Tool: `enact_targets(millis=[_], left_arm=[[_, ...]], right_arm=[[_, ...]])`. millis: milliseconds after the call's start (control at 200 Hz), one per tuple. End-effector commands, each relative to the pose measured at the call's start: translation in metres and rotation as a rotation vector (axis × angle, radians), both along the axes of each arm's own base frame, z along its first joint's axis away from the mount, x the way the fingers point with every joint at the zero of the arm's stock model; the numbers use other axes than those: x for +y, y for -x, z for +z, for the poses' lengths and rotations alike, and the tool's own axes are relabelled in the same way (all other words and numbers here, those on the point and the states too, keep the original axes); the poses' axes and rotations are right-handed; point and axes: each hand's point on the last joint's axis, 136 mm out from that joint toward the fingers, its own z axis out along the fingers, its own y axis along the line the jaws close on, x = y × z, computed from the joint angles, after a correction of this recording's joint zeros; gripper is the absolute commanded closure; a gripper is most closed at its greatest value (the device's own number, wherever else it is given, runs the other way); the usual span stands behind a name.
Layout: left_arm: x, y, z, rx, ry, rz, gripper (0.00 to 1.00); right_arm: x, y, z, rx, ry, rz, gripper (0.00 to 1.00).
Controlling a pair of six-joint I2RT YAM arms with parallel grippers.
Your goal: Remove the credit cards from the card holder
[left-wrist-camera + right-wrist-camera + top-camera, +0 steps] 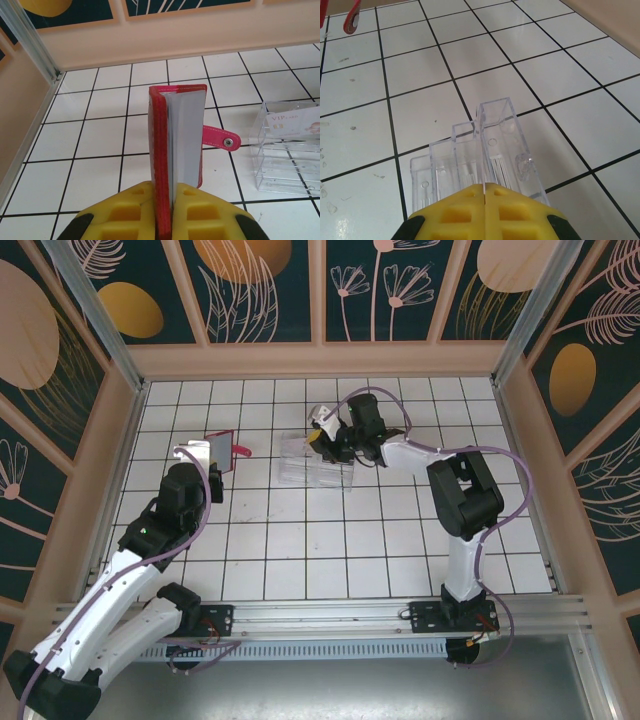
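Note:
The red card holder (161, 145) is held upright in the air, part open, with greyish inner pockets (185, 135) and its snap tab (222, 139) sticking out to the right. My left gripper (170, 200) is shut on its lower edge, at the table's left (207, 468). My right gripper (485, 192) is shut, with the thin edge of a pale credit card (484, 186) between its pads. It hovers over the clear tray (470, 160). From above, that whitish card (322, 418) pokes out of the right gripper (328, 435). In the left wrist view it shows through the tray (295, 125).
The clear plastic tray (315, 470) with several compartments lies on the white tiled table (300, 540) near the middle. Wooden walls ring the table, with a metal post (30, 45) at the far left corner.

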Motion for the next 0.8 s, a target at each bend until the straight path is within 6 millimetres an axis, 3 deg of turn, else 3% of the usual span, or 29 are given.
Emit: enact_targets(millis=[0,300,380,615,796], left_arm=[[0.003,-0.003,0.012,-0.053,0.015,0.016,1.00],[0.003,-0.002,0.012,-0.056,0.018,0.018,1.00],[0.003,-0.002,0.012,-0.054,0.018,0.017,1.00],[0.003,-0.002,0.013,-0.056,0.020,0.015,1.00],[0.002,-0.002,0.013,-0.058,0.022,0.011,1.00]], right_arm=[[0.003,0.004,0.005,-0.007,-0.050,0.016,1.00],[-0.003,-0.004,-0.019,0.028,0.018,-0.032,0.98],[-0.005,-0.006,-0.021,0.030,0.040,-0.046,0.87],[-0.014,-0.012,-0.006,-0.008,0.058,-0.106,0.78],[-0.021,-0.016,0.023,-0.058,0.039,-0.171,0.77]])
